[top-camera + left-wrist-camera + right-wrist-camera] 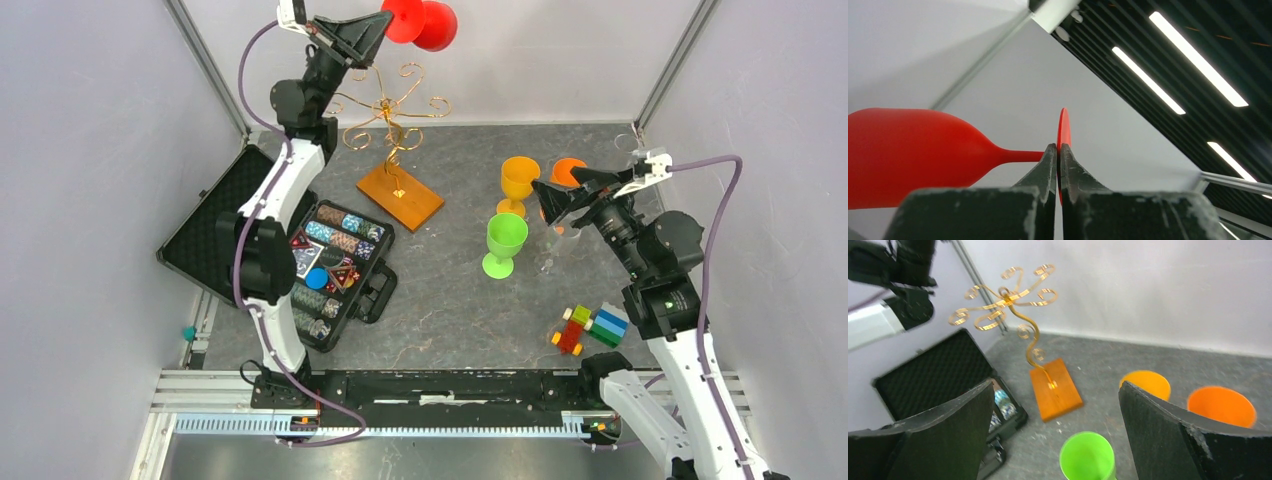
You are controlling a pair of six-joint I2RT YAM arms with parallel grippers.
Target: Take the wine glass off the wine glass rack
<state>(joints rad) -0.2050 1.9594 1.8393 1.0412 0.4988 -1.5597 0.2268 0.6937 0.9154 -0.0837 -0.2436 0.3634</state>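
The red wine glass (420, 22) hung sideways above the gold wine glass rack (393, 130), its foot pinched in the closed left gripper (383, 28). The right gripper (545, 198) gaped wide, holding nothing, near the green glass (505, 240).

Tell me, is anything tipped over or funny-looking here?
Only the red wine glass: it hangs sideways high in the air near the gold rack, pinched at its foot by the left gripper. The green glass, yellow glass and orange glass stand upright.
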